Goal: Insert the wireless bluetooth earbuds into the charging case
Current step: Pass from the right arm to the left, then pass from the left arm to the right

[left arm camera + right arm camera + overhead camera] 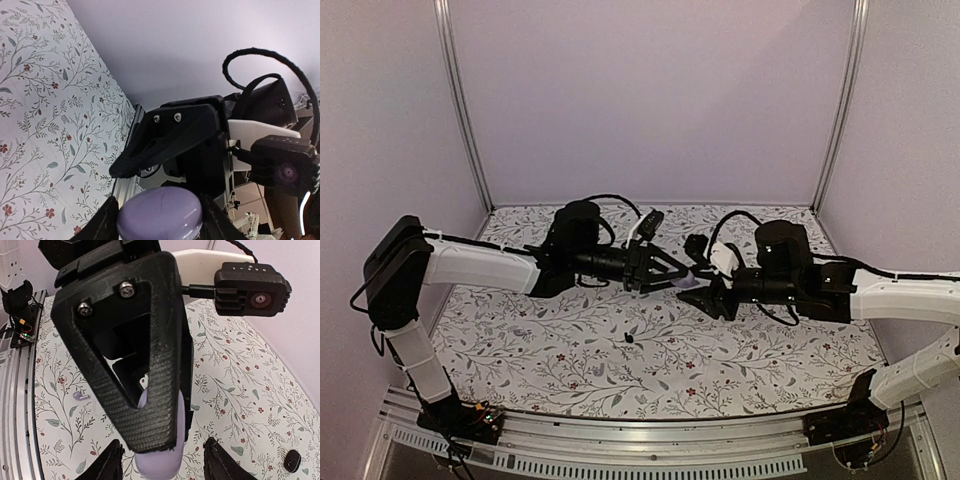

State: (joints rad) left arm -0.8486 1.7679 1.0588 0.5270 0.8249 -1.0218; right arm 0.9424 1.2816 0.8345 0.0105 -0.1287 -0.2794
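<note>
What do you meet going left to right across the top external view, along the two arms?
In order: left arm's white forearm → left gripper → charging case → right gripper → right arm's white forearm.

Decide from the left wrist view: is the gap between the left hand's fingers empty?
No, the lavender side of the charging case fills the gap between the left hand's two dark fingers.
</note>
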